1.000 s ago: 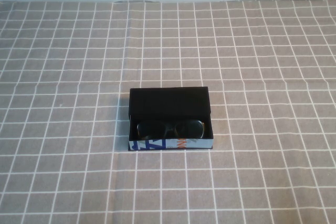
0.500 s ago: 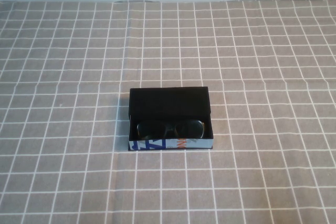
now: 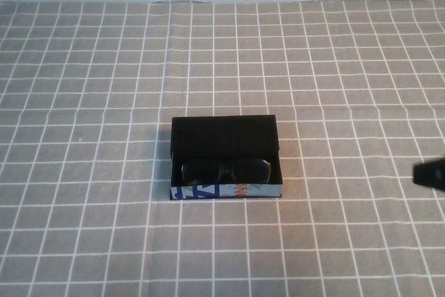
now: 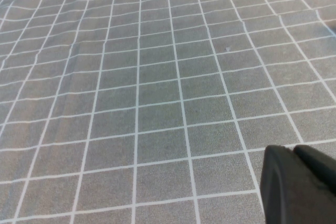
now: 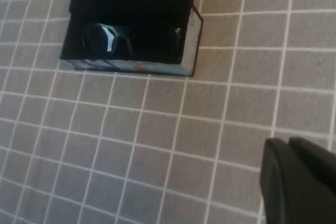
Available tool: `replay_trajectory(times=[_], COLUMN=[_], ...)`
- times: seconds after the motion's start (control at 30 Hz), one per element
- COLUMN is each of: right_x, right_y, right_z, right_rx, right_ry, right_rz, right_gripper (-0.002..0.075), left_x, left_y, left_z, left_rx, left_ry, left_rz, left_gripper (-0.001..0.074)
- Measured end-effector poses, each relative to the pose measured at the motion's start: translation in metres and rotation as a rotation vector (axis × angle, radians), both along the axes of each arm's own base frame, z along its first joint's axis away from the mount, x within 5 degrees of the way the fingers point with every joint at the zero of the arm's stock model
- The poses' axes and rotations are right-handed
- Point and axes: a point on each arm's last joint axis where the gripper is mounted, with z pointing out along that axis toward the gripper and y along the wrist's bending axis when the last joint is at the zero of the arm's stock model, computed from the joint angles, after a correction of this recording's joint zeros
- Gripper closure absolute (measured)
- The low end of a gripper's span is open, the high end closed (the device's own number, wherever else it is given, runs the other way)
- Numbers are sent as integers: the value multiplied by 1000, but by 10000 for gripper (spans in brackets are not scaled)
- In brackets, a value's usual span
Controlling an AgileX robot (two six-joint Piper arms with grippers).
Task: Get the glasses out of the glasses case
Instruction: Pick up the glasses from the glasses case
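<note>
1. Lying inside the open case (image 3: 226, 159) near the middle of the checked cloth (image 3: 104, 241), the glasses (image 3: 225, 170) sat behind the printed front wall, with the lid flipped up behind them.
2. At the high view's right edge, the right gripper (image 3: 431, 174) showed as a dark tip, well apart from the case; whether its fingers were parted could not be told.
3. Over bare cloth, the left gripper (image 4: 299, 182) held nothing; its finger gap could not be told.

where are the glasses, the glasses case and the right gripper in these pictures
glasses (image 3: 224, 170), high view, on the bridge between the lenses
glasses case (image 3: 224, 132), high view, on its open black lid
right gripper (image 3: 431, 174), high view, on the dark tip at the right edge
</note>
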Motion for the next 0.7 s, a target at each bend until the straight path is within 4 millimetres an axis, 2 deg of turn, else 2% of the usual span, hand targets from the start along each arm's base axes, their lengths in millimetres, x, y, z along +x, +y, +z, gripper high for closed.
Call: replay_trajectory(times=[0.13,0.37,0.5,0.6,0.7], right_x=[43,103,123,131,138], right_y=[20,85,126,150,171], right_z=[9,19,10,4,0], right_rx=[-74,-238,-373,-447,-494], right_ry=[6,-48,-80,-120,-184], right_rz=[128,411,640,811,956], right_gripper=[744,744,744,738,694], left_x=[0,0,0,0,0], left_y=[0,0,0,0,0], left_z=[0,0,0,0,0], left_rx=[0,0,0,0,0], left_ry=[0,0,0,0,0], left_rz=[0,0,0,0,0], left_gripper=[739,739,739,739,739])
